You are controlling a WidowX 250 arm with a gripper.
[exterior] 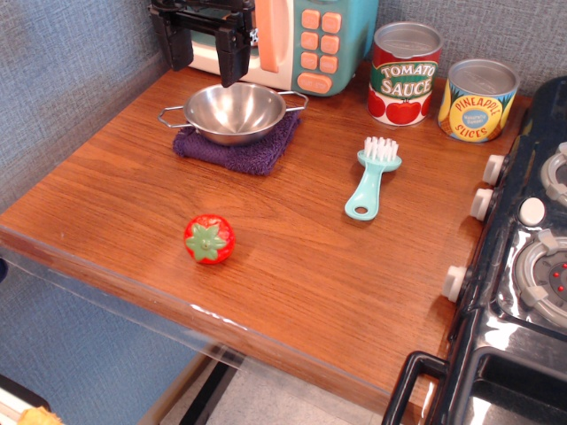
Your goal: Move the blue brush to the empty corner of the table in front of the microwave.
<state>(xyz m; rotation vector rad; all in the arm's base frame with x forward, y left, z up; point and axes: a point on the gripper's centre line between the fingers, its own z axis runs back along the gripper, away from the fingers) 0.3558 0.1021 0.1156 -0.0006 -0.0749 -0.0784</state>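
Hovering open-jawed, tool [206, 49] above steel bowl [234, 112].

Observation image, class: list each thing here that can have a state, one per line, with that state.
gripper: open, fingers empty, hanging above the bowl.
blue brush: lying flat, bristles toward the back, untouched.
metal bowl: upright, empty, on the purple cloth.
microwave: door shut.
tomato sauce can: upright.
pineapple can: upright.
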